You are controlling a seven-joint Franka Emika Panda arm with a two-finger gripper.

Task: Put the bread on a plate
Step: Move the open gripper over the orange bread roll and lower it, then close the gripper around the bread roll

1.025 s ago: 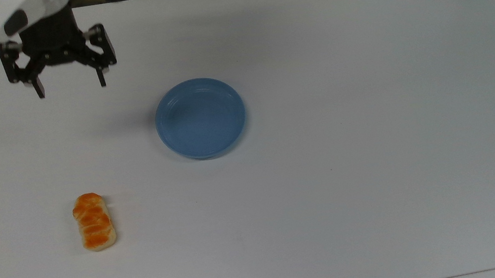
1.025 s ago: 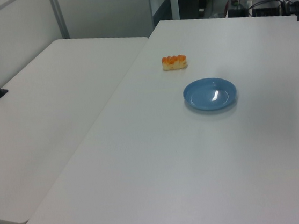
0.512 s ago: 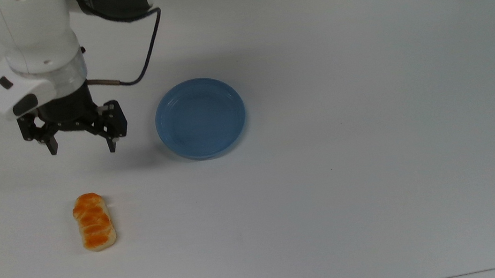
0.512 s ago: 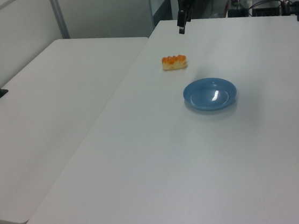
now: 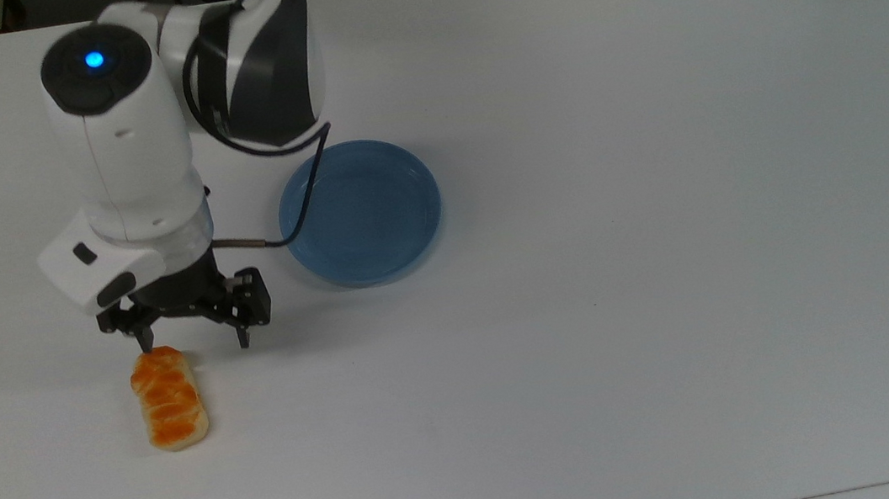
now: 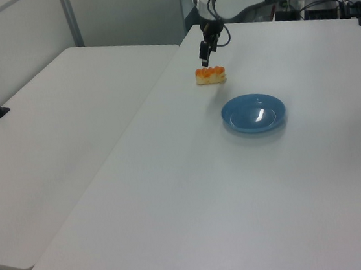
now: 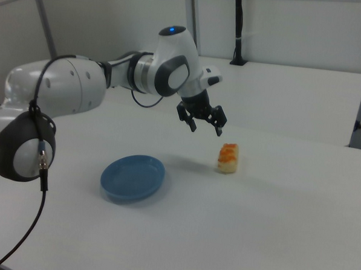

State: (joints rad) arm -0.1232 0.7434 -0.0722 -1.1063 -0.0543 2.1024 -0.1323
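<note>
Claw (image 5: 193, 341) spread wide, empty, above the bread (image 5: 168, 398). Plate (image 5: 360, 211) apart, mid-surface (image 5: 666, 256), bare

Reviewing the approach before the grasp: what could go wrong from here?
1. In the top view the open hand sits off the bread's end, not over its middle; descending here could clip or nudge the loaf.
2. Its fingers spread crosswise to the bread's length, which suits a grasp, but gripping near the end could tip it.
3. The plate lies close to the arm's cable.
</note>
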